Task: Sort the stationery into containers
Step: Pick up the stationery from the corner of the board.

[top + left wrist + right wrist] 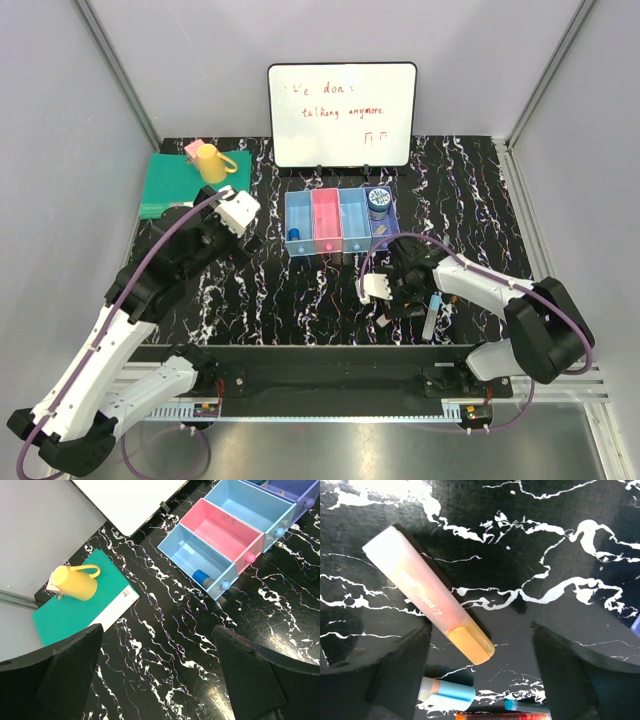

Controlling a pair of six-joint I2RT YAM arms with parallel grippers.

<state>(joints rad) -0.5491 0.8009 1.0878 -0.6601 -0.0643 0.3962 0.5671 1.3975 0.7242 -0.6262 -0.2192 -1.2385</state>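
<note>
While my arms hang over the black, white-veined tabletop (470,200), the largest thing before me is the whiteboard (341,114) with red writing at the top centre of the overhead view. A green book (170,183) lies at upper left, a yellow mug (211,162) standing on it.

Just below the whiteboard sits the row of four joined bins (341,221): blue, pink-red, blue, purple from left to right, each translucent with a small round knob on its front. A round blue-white patterned roll (378,201) stands in the purple bin, and a short blue piece (202,577) lies in the near corner of the leftmost blue bin.

My left jaws (157,672) hover spread wide, holding nothing, at centre left of the overhead view.

My right jaws (480,672) hang below the bins, open wide around a highlighter (427,593) lying flat on the tabletop: pale pink frosted body, orange cap, slanting from upper left to lower centre of the wrist view. Neither finger touches it. Below it lie a blue-capped marker (447,692) and a thin pen (502,715).
</note>
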